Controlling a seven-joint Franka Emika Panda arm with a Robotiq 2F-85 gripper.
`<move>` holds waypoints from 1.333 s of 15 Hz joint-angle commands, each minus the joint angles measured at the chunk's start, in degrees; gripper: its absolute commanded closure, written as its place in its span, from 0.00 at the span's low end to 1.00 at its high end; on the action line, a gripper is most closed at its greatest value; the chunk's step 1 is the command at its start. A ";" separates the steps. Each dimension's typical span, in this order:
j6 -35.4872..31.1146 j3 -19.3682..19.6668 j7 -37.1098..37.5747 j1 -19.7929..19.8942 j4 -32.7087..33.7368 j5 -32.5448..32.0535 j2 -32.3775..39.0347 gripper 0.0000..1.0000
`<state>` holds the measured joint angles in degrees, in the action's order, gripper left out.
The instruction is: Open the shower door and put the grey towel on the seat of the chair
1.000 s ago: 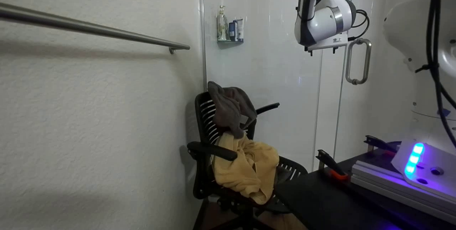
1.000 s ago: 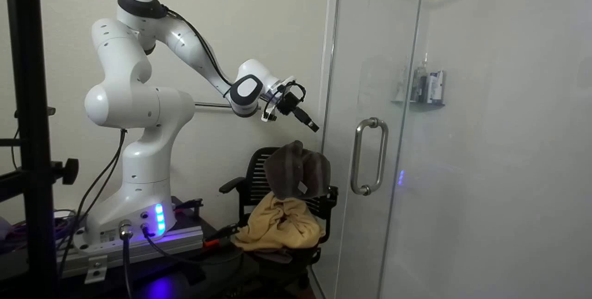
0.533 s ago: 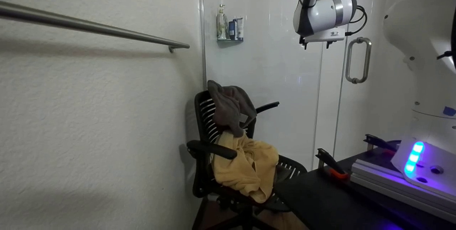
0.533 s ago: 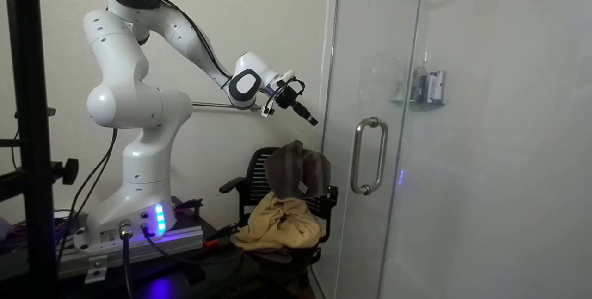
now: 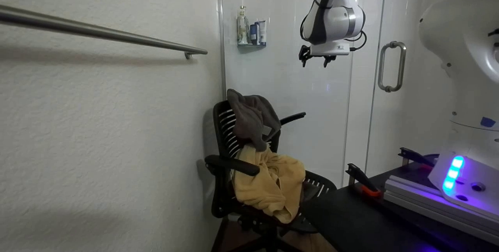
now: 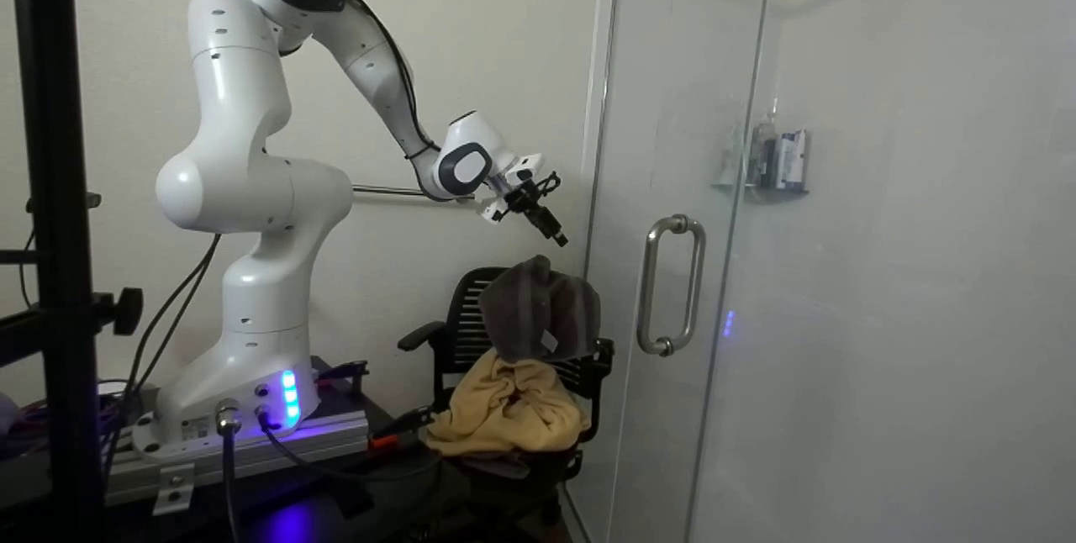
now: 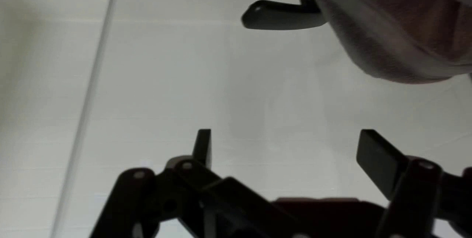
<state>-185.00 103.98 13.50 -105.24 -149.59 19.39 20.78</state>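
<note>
Now my gripper (image 5: 315, 64) sits lower than a moment ago, and in an exterior view it has shifted across toward the chair (image 5: 232, 164); the chair, what lies on it and the shower door (image 6: 681, 97) look unmoved. I have the jaws wide apart, a pale surface (image 7: 282, 164) showing through the gap. The grey towel (image 6: 538, 312) is draped over the top edge of the chair's backrest (image 6: 468, 320), apart from my fingertips (image 7: 202, 146): lower than the gripper in both exterior views, and off to the upper right in the wrist view. Its hanging fold points down to the seat (image 5: 325, 185), the tip meeting the mustard cloth (image 5: 271, 181) heaped there. The towel is too bunched for me to tell its full long axis.
</note>
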 commanded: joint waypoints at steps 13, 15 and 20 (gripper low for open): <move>10.40 -34.93 -14.16 32.70 7.97 -17.41 -26.84 0.00; 8.69 -32.43 -15.13 26.82 5.93 -18.50 -29.75 0.00; 10.93 -35.90 -20.94 25.52 1.52 -22.76 -37.69 0.00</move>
<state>-175.05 68.85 -2.60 -79.45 -144.49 -0.52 -10.44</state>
